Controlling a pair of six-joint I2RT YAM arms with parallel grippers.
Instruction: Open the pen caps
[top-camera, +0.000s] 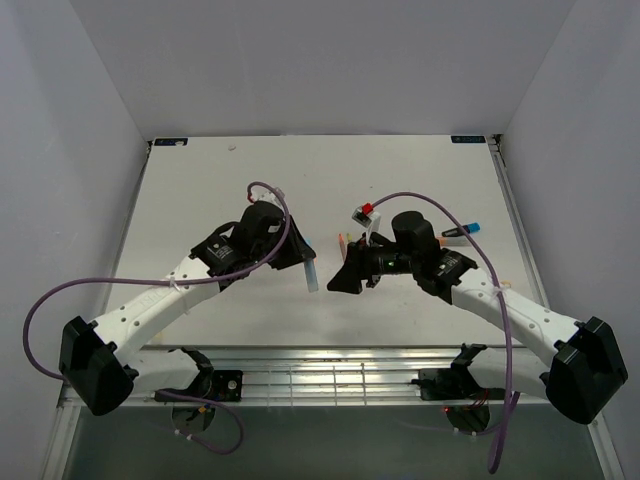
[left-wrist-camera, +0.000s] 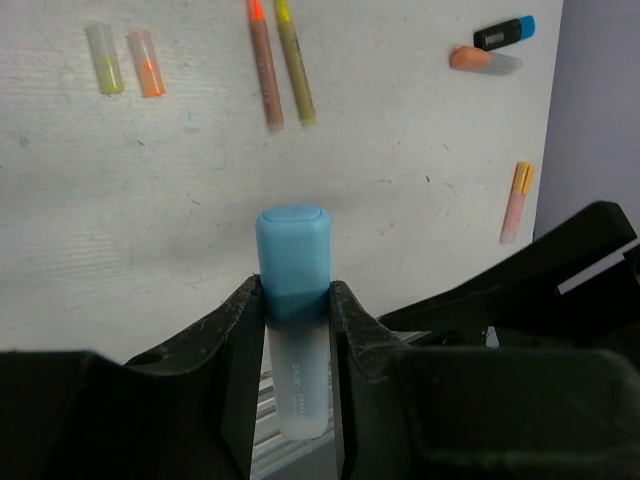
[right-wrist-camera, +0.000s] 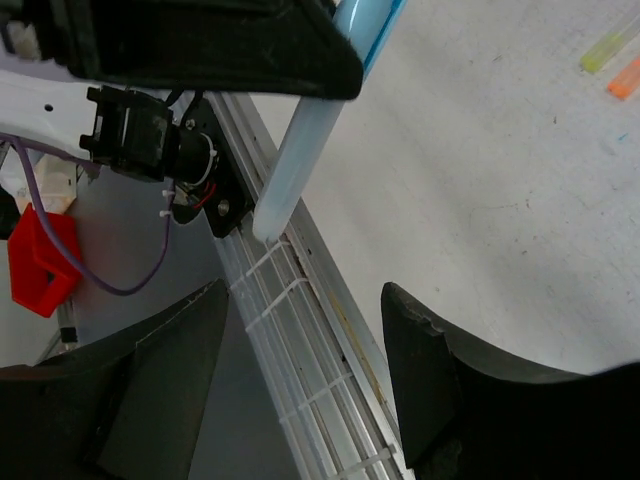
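My left gripper (left-wrist-camera: 297, 295) is shut on a highlighter. Its blue cap (left-wrist-camera: 293, 250) sticks out past the fingertips, and its pale barrel (left-wrist-camera: 297, 390) runs back between the fingers. In the top view the left gripper (top-camera: 298, 254) holds this pen above the table's middle, with the barrel (top-camera: 312, 275) pointing toward the near edge. My right gripper (top-camera: 338, 280) is open and empty, just right of the barrel. In the right wrist view the barrel (right-wrist-camera: 298, 150) hangs ahead of the wide-open right gripper (right-wrist-camera: 305, 300), apart from both fingers.
On the table lie two short pale caps, one yellowish (left-wrist-camera: 105, 58) and one orange (left-wrist-camera: 146, 62). There are also two thin stick pens (left-wrist-camera: 265, 65), an orange-capped marker (left-wrist-camera: 483, 60), a black and blue marker (left-wrist-camera: 505, 32) and a pink and yellow marker (left-wrist-camera: 517, 203). The metal rail (right-wrist-camera: 330, 330) runs along the near edge.
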